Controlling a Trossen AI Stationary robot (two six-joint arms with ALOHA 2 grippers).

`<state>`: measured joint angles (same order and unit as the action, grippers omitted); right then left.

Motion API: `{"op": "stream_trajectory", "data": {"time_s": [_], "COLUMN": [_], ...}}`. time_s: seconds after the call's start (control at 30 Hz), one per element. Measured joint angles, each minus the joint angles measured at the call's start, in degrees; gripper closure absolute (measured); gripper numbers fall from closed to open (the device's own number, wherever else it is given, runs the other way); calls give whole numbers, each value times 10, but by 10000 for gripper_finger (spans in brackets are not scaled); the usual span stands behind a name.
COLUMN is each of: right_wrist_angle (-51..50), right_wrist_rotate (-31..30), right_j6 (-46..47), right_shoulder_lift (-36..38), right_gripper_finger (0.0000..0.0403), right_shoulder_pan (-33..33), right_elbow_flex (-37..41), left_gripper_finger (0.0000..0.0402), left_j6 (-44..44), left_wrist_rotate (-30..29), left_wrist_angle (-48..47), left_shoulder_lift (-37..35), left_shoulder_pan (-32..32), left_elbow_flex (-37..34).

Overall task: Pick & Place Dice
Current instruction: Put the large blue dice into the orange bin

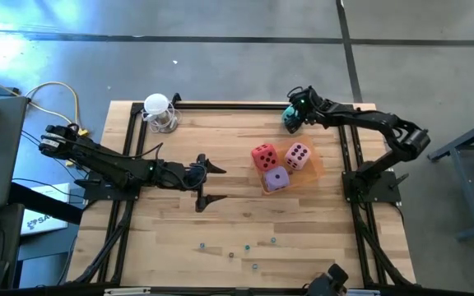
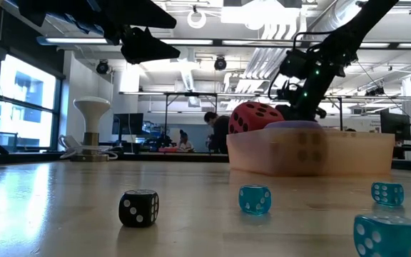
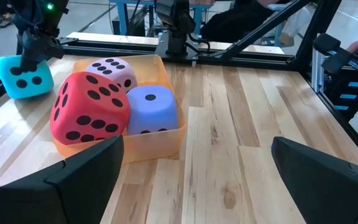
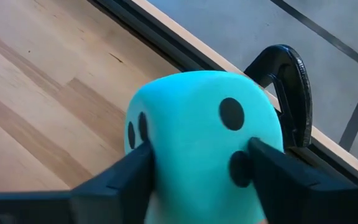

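Note:
The teal die (image 1: 290,117) is near the table's far edge, shut in my right gripper (image 1: 295,113); it fills the right wrist view (image 4: 197,137) and shows in the left wrist view (image 3: 22,76). The red die (image 1: 263,156), the pink die (image 1: 298,155) and the purple die (image 1: 276,178) sit together in a shallow translucent orange tray (image 3: 160,140) right of centre. My left gripper (image 1: 208,183) hovers open at mid-table, left of the tray and pointing at it, touching nothing. In the low view the teal die is hidden behind the red die (image 2: 255,118). My right gripper pinches the teal die by two opposite side faces (image 4: 166,155), one finger (image 4: 120,177) on each side. The fingers come from above, slanting down. The die sits slightly tilted below the gripper (image 3: 36,40); whether its lower corner rests on the wood I cannot tell.
Several small translucent blue dice (image 2: 254,199) and one black one (image 2: 138,208) lie scattered by the near edge. A white mushroom-shaped object (image 1: 159,111) stands at the far left corner. Black frame rails edge the table, with a black clamp (image 4: 291,93) beside the teal die.

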<state>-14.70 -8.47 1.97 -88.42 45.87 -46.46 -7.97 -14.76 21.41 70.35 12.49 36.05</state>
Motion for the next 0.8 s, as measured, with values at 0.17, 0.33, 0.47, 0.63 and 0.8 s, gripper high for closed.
{"op": "stream_trajectory", "data": {"time_s": [0.17, 0.33, 0.47, 0.63, 0.8], "right_wrist_angle": [1, -2, 2, -4, -20], "right_wrist_rotate": [-5, -19, -18, -35, -25], "right_j6": [-7, -17, -19, -23, -23], "right_shoulder_lift": [0, 0, 1, 31, 91], "right_gripper_finger": [258, 258, 258, 259, 311], "right_shoulder_pan": [0, -1, -3, -26, -51], "right_elbow_flex": [0, 0, 1, 4, 6], "left_gripper_finger": [2, 2, 2, 2, 2], "left_j6": [0, 0, 0, 0, 0], "left_wrist_rotate": [0, 0, 0, 0, 0], "left_wrist_angle": [0, 0, 0, 0, 0], "left_shoulder_lift": [0, 0, 0, 0, 0], "left_shoulder_pan": [0, 0, 0, 0, 0], "left_elbow_flex": [0, 0, 0, 0, 0]}}
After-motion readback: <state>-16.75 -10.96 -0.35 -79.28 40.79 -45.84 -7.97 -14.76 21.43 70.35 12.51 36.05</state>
